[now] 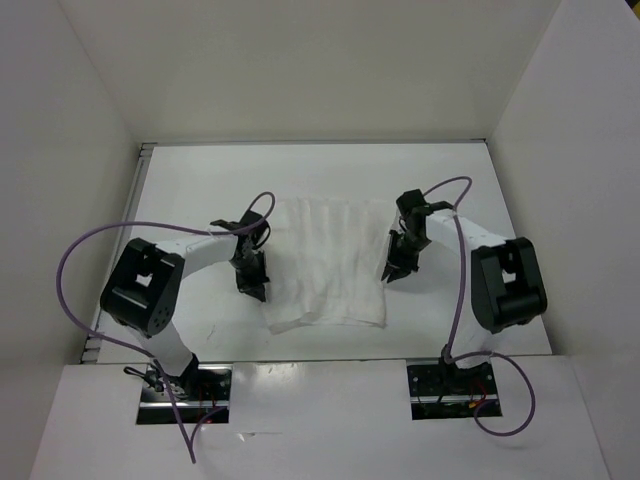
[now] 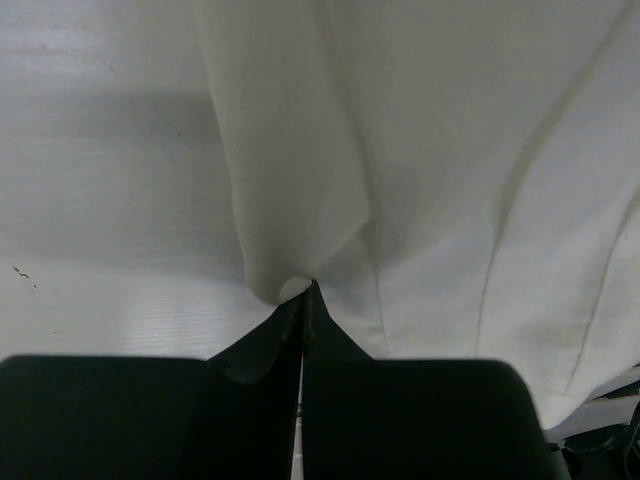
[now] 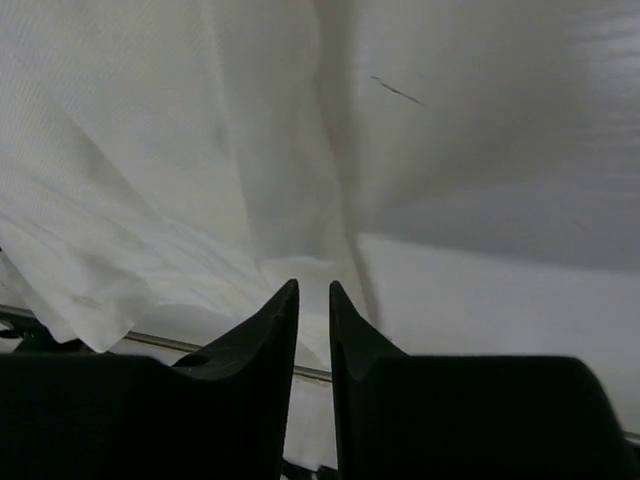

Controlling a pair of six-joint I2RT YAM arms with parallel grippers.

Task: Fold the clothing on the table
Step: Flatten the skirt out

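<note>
Clothing (image 1: 325,265) at centre of table (image 1: 200,180)

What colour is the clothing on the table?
The clothing is plain white, best seen in the top external view.

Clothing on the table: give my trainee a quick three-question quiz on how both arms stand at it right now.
1. True or false: the left gripper is shut on an edge of the clothing.
2. Pick one: the jaws of the right gripper stand A) as wide apart as they could go, B) a narrow gap apart, C) pressed tight together.
3. Fill in: seen from the top camera, the clothing lies on the table ______ the two grippers.

Key: 1 true; 2 B; 3 between.
</note>
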